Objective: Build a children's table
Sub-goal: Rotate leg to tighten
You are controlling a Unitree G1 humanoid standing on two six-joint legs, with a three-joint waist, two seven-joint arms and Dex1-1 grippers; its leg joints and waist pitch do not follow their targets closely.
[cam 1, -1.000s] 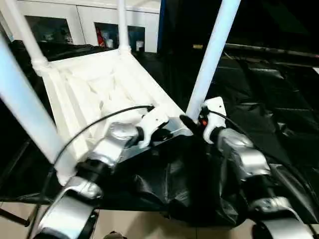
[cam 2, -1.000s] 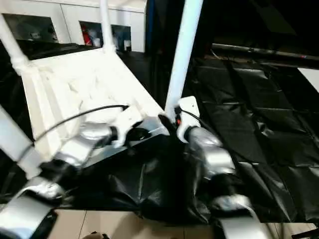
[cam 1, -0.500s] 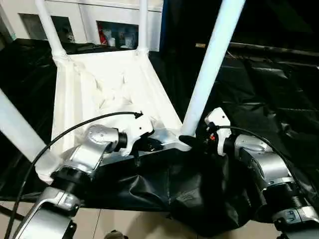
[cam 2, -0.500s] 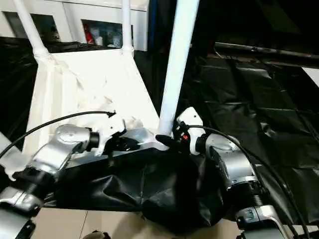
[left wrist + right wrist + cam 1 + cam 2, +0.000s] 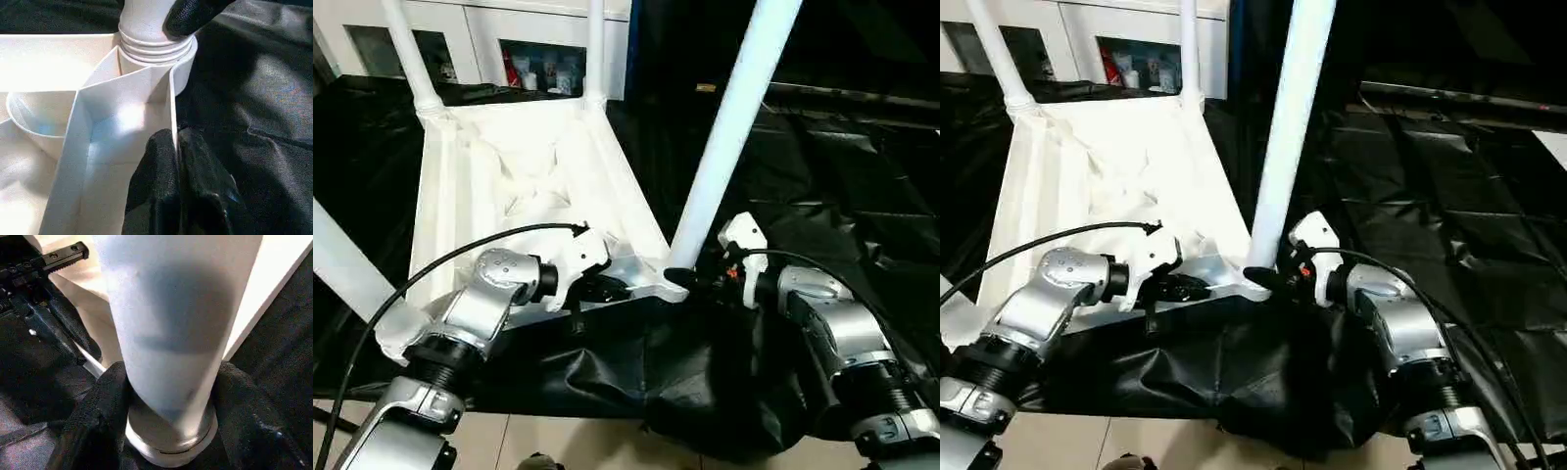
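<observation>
Upturned tabletop (image 5: 509, 166) on the black-draped bench (image 5: 862, 176); left hand (image 5: 177, 161) pinches its near rim shut. Right hand (image 5: 168, 396), half-open, clasps the base of the 5 o'clock corner leg (image 5: 729, 127). Keep the leg upright and screw it into its socket while the rim is steadied.

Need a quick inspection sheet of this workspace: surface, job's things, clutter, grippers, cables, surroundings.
Surface: black sheeting, creased, hanging over the near edge.
Job's things: white tabletop lying underside up; four white legs standing in its corner sockets, the nearest right leg among them.
Clutter: nothing seen.
Grippers: left gripper shut on the tabletop's rim wall; right gripper, jaws either side of the nearest right leg at its base.
Cables: black cable arching over the left forearm.
Surroundings: white cabinet with glass doors behind.
</observation>
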